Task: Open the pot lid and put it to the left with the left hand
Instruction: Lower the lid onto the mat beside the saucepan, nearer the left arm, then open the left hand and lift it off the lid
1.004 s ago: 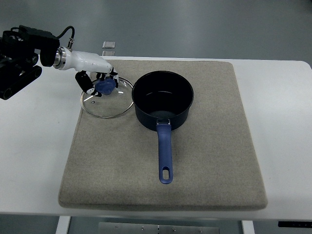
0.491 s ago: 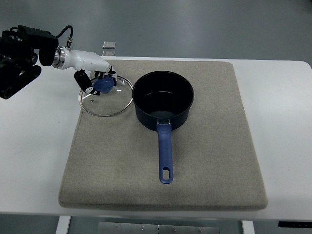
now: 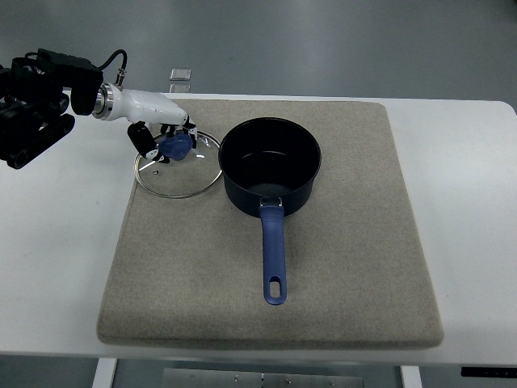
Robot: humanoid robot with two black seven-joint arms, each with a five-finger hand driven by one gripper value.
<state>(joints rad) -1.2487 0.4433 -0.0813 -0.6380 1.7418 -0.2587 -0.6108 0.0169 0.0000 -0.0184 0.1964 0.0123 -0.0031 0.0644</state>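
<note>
Most of the job looks done in the single top view. The glass lid [image 3: 178, 163] is off the pot [image 3: 271, 166] and lies at the pot's nine o'clock, just beside it, on the grey mat [image 3: 339, 275] with its left rim reaching the mat's edge. The left hand [image 3: 166, 137] has its fingers closed around the blue knob [image 3: 175, 145] at the lid's eleven o'clock; whether the lid rests fully flat or is a little raised I cannot tell. What remains, I judge, is letting go and pulling the arm away. The pot stands uncovered, its dark interior apparently empty, and its blue handle [image 3: 275, 259] points toward six o'clock. The mat lies on the white counter [image 3: 468, 202]. No right hand shows.
</note>
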